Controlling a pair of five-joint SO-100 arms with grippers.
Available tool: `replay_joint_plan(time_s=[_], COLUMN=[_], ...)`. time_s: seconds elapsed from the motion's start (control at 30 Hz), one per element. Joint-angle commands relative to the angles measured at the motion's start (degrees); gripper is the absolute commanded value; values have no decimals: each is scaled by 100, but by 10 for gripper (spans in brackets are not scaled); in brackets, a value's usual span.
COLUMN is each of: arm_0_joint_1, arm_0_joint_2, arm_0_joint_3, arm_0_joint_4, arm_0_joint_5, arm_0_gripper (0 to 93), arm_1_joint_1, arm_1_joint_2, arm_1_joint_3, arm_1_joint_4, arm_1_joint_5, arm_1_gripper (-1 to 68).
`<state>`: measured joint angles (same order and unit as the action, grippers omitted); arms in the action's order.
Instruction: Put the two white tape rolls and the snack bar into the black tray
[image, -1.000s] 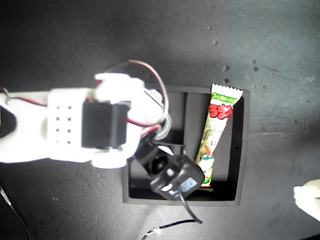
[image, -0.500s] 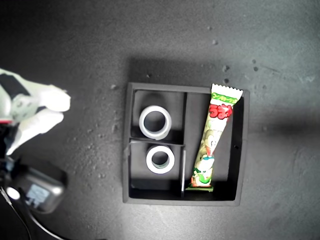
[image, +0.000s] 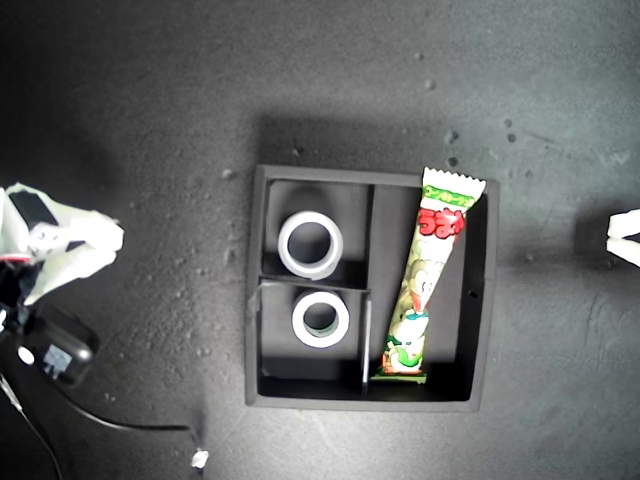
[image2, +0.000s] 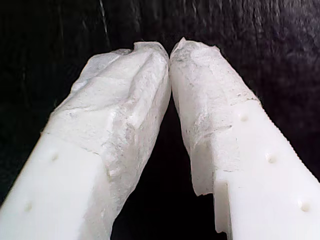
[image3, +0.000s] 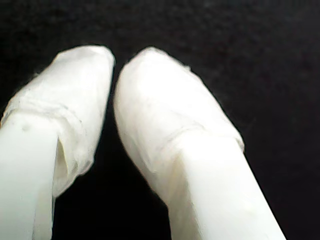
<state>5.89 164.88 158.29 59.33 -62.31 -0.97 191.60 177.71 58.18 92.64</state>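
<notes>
White padded tips of my first gripper (image2: 170, 52) meet at the ends, nothing between them, over dark ground. My second gripper (image3: 114, 62) also has its wrapped fingers pressed nearly together and empty (the background behind it is plain black). In the exterior view, the black tray (image: 478, 300) sits on a dark speckled table (image: 150, 130), well apart from the arms at either edge. One white tape roll (image: 310, 243) lies flat in the upper small compartment, the other tape roll (image: 321, 319) in the one below. The snack bar (image: 430, 275) lies slanted in the long compartment, its top crimped end overhanging the rim.
</notes>
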Motion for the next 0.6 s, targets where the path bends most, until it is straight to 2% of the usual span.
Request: replay_joint_plan(time_s=[0.0,0.17,0.23,0.37,0.5,0.57], arm_0_joint_1=[105,88,26,-158,-246,-255], arm_0_joint_2=[88,1670,2865,2777,2918,2918], arm_0_joint_3=[334,1494,2074,2153,2153,2153], arm_0_joint_4=[-264,-211,185,580,1002,1310], arm_0_joint_5=[-97,-422,-492,-949,-1160,-1292], arm_0_gripper=[0,0,0,0,0,0], arm_1_joint_1=[97,246,272,352,589,562], arm_1_joint_2=[35,35,35,35,35,9], arm_1_joint_3=[132,132,132,132,132,132], arm_1_joint_4=[132,510,589,835,817,1266], arm_1_joint_5=[-2646,-1635,-1072,439,-246,-598], arm_1_gripper=[-5,-6,-6,-6,-6,-6])
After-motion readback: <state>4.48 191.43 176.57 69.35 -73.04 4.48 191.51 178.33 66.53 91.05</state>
